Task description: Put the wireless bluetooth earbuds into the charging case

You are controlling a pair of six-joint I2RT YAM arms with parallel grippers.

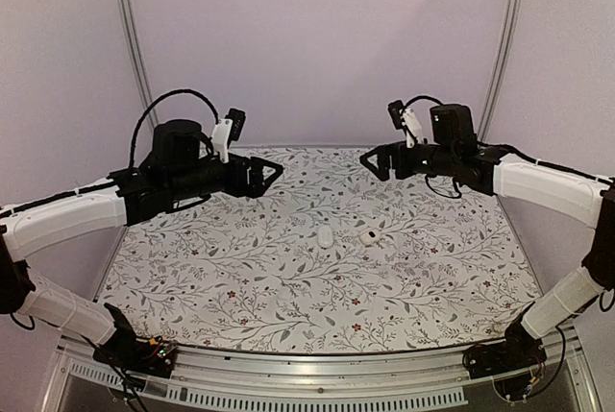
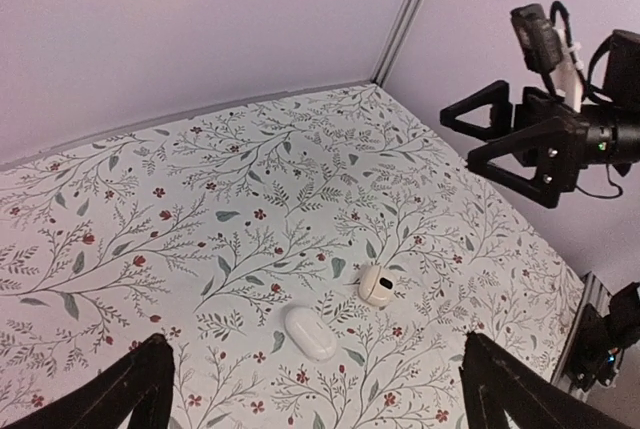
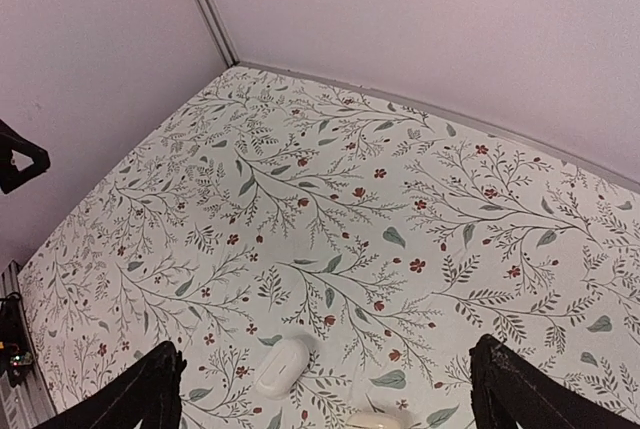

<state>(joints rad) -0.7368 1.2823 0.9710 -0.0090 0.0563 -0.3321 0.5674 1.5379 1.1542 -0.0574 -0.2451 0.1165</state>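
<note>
The plain glossy white oval earbud piece (image 1: 326, 236) lies on the floral tablecloth near the table's middle. The charging case (image 1: 369, 236), a small white pebble with a dark spot, lies closed just to its right, a short gap between them. Both also show in the left wrist view, earbud piece (image 2: 310, 332) and case (image 2: 376, 285), and in the right wrist view, earbud piece (image 3: 280, 366) and case (image 3: 372, 421) cut by the bottom edge. My left gripper (image 1: 271, 173) and right gripper (image 1: 371, 162) are open, empty, raised above the table behind the objects.
The floral cloth (image 1: 240, 268) covers the table, with plain walls and two metal corner posts (image 1: 130, 37) behind. The right gripper (image 2: 462, 137) hangs in the left wrist view at the upper right. The arm bases (image 1: 144, 350) sit at the near edge.
</note>
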